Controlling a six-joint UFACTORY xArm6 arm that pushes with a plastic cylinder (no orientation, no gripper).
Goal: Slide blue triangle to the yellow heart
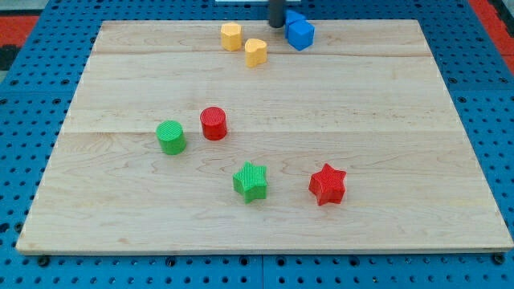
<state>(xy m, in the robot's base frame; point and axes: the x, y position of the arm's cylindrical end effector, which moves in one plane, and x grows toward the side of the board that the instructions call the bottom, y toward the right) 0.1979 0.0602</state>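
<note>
My tip (276, 25) comes down from the view's top edge and stands at the board's top, just left of two blue blocks. The nearer blue block (301, 35) looks like a cube. Behind it a second blue block (295, 18) is partly hidden by the cube and the rod; its shape cannot be made out. The yellow heart (255, 52) lies a little below and to the left of my tip, with a small gap between them. A second yellow block (231, 36), roughly hexagonal, sits just left of the heart.
A red cylinder (214, 124) and a green cylinder (171, 137) stand left of the board's middle. A green star (250, 181) and a red star (328, 185) lie nearer the view's bottom. The wooden board (401, 120) rests on a blue pegboard.
</note>
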